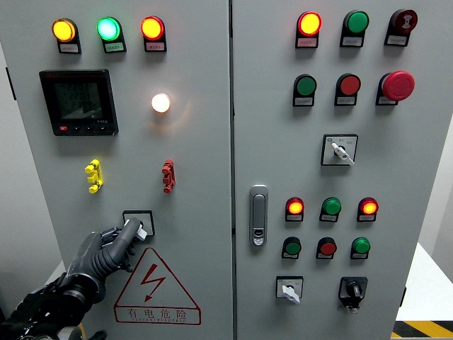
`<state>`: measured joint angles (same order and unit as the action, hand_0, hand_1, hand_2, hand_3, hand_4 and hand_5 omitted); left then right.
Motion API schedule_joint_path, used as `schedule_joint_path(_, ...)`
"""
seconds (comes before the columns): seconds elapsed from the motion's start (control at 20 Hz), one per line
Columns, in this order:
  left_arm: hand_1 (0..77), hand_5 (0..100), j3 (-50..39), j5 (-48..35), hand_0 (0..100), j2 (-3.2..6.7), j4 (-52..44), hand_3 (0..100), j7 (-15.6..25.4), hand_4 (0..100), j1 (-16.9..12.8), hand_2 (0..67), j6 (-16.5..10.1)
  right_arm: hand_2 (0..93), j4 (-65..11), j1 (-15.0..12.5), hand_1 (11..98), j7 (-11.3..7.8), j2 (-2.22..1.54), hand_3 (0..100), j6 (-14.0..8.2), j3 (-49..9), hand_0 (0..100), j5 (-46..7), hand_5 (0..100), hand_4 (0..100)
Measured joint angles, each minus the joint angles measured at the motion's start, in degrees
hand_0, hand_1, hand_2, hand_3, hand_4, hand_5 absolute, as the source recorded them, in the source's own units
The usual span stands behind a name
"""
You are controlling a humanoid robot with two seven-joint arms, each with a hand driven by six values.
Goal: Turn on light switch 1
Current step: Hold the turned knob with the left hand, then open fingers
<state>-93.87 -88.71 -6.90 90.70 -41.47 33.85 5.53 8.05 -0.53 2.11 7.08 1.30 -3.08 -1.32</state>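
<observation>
Switch 1 (137, 224), low on left cabinet door (198, 156) above warning triangle (156, 287), looked like a small stiff rotary knob w/ white lever, best pinched at lever, and my left hand (106, 251) had fingers curled on it.

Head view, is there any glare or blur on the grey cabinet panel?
Head view: the round white lamp blooms into a soft halo on the grey metal cabinet door; the black digital meter screen looks washed out and unreadable; the black left hand at the rotary switch stays sharp.
</observation>
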Motion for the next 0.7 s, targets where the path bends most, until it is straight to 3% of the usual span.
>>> schedule_joint_path(0.05,42.8,76,0.0,0.0,25,-0.02,0.0,88,0.0,100,0.0,50.5,0.0,0.0,0.0,0.0,20.0,0.00,0.00,20,0.0,0.0,0,0.0,10,19)
schedule_joint_path(0.15,46.7,76,0.0,0.0,0,-0.04,0.0,88,0.0,100,0.0,50.2,0.0,0.0,0.0,0.0,20.0,0.00,0.00,20,0.0,0.0,0,0.0,10,19)
schedule_joint_path(0.35,52.4,75,0.0,0.2,0,-0.04,0.1,88,0.1,100,0.0,50.2,0.0,0.0,0.0,0.0,20.0,0.00,-0.01,20,0.0,0.0,0,0.0,10,19)
schedule_joint_path(0.7,53.8,75,-0.1,0.6,0,-0.20,0.1,88,0.2,100,0.0,50.4,-0.4,0.0,0.0,0.0,20.2,0.00,0.04,20,0.0,0.0,0,0.0,10,19)
